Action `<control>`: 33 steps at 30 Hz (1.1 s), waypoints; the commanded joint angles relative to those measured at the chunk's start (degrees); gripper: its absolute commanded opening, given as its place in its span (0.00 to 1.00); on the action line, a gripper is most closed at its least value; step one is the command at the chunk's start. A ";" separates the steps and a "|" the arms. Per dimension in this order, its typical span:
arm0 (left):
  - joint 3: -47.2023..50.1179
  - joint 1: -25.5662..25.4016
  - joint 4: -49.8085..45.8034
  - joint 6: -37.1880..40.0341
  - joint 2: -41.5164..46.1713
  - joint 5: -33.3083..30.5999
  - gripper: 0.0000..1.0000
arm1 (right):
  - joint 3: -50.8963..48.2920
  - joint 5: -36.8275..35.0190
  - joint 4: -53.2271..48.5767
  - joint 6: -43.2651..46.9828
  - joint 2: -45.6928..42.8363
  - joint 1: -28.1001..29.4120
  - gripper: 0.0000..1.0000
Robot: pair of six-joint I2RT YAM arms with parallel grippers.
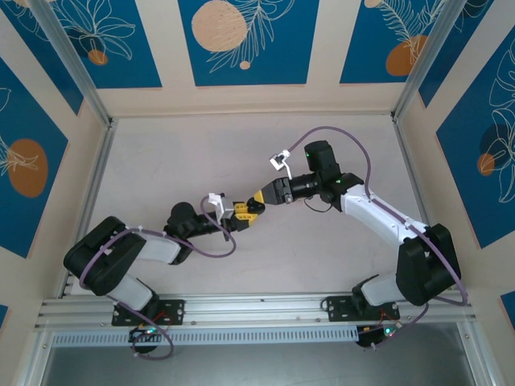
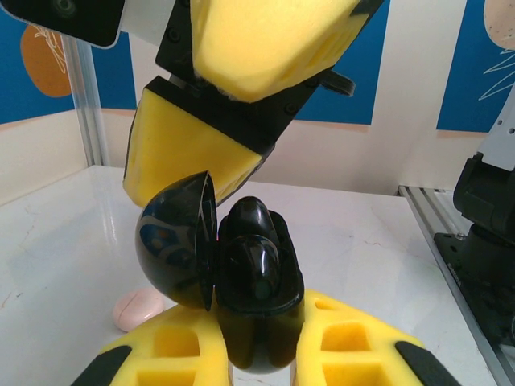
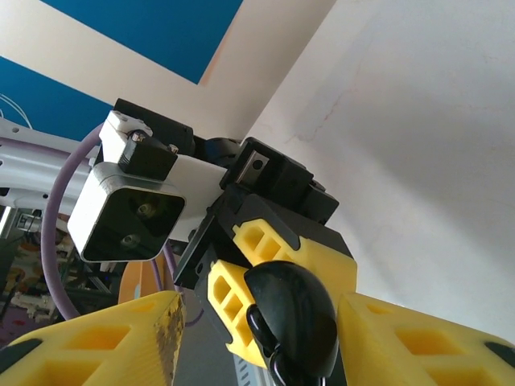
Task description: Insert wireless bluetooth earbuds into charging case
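Observation:
My left gripper (image 2: 257, 347) is shut on the base of a glossy black charging case (image 2: 261, 322), held upright above the table. Its domed lid (image 2: 173, 241) stands swung open to the left. Two shiny black earbuds (image 2: 251, 259) sit in the base. My right gripper (image 3: 257, 312) is open, and its yellow fingers (image 3: 121, 338) straddle the lid (image 3: 298, 322): the right finger is close against the lid and the left one stands apart. From above, the left gripper (image 1: 241, 214) and the right gripper (image 1: 260, 201) meet tip to tip at mid-table.
A pale pink rounded object (image 2: 137, 310) lies on the white table (image 2: 378, 241) below and left of the case. The right arm's black body (image 2: 487, 233) stands at the right. Aluminium rails (image 1: 96, 173) and patterned walls border the table.

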State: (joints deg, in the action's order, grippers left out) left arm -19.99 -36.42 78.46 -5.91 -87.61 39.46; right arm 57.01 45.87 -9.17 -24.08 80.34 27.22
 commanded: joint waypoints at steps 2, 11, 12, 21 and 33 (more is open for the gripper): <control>-0.85 -0.66 2.14 -0.94 1.32 0.91 0.14 | 1.87 3.77 -0.02 1.65 0.89 0.88 0.51; -0.84 -0.66 2.14 -1.43 0.89 -2.19 0.14 | -1.36 2.47 0.46 2.21 -4.27 0.64 0.37; -0.89 -0.64 2.12 -1.51 0.74 -2.28 0.14 | -2.13 2.18 0.99 2.01 -5.24 0.43 0.37; -1.43 -0.65 2.14 -3.65 1.08 -0.29 0.15 | -7.09 -7.50 -2.31 9.09 -13.94 -1.82 0.46; -2.07 -0.66 2.12 -5.62 3.53 6.05 0.14 | -5.69 2.68 -12.36 54.87 -18.61 -4.55 0.44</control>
State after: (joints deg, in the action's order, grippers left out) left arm -20.60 -36.47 78.46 -10.61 -85.49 42.44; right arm 49.56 44.16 -13.98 13.50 60.34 22.85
